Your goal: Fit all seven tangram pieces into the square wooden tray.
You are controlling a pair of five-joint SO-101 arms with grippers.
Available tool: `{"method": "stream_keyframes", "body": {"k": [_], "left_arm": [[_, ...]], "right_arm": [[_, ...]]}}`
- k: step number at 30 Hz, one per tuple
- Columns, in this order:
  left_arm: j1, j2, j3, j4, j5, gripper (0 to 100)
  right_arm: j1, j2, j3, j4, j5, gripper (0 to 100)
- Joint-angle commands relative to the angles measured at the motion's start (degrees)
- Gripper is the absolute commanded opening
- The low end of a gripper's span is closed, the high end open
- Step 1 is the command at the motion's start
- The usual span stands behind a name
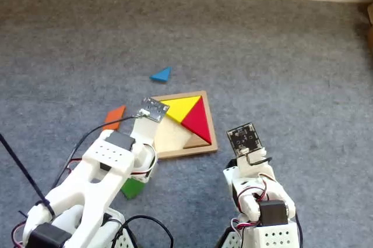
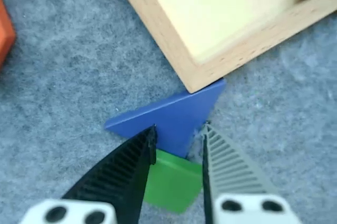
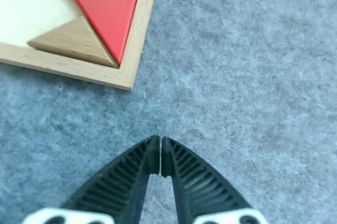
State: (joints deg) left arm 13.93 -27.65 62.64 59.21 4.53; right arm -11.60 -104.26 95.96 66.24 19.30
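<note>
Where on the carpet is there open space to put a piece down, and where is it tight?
Free: the carpet right of the tray, beyond the shut right pincer, and the far strip behind the lone blue triangle. Crowded: the tray's near-left corner, where the left pincer, a second blue triangle and green piece bunch.

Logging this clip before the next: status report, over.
Left gripper jaws apart, astride blue triangle at tray corner. Right gripper shut over bare carpet. Green piece crowds the triangle.
</note>
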Motion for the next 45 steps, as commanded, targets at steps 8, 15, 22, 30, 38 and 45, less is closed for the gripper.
{"method": "stream_keyframes", "body": {"k": [8,15,22,30,38,45], "left_arm": [[-0.04,-0.75,-11.56,12.57,-0.09,30],[0.04,-2.95,-8.31,13.10,-3.16,32],[-3.30,-18.77,1.54,12.84,-10.46,32],[-11.21,-21.41,6.46,12.66,-18.29,32],[-11.74,-9.89,7.69,6.33,-20.48,31],[-11.65,0.84,3.82,5.01,-20.40,19]], "right_arm": [[0.57,-1.01,6.46,-1.01,0.00,2.4],[0.57,-1.01,6.46,-1.01,0.00,2.4],[0.57,-1.01,6.46,-1.01,0.00,2.4],[0.57,-1.01,6.46,-1.01,0.00,2.4],[0.57,-1.01,6.46,-1.01,0.00,2.4],[0.57,-1.01,6.46,-1.01,0.00,2.4]]}}
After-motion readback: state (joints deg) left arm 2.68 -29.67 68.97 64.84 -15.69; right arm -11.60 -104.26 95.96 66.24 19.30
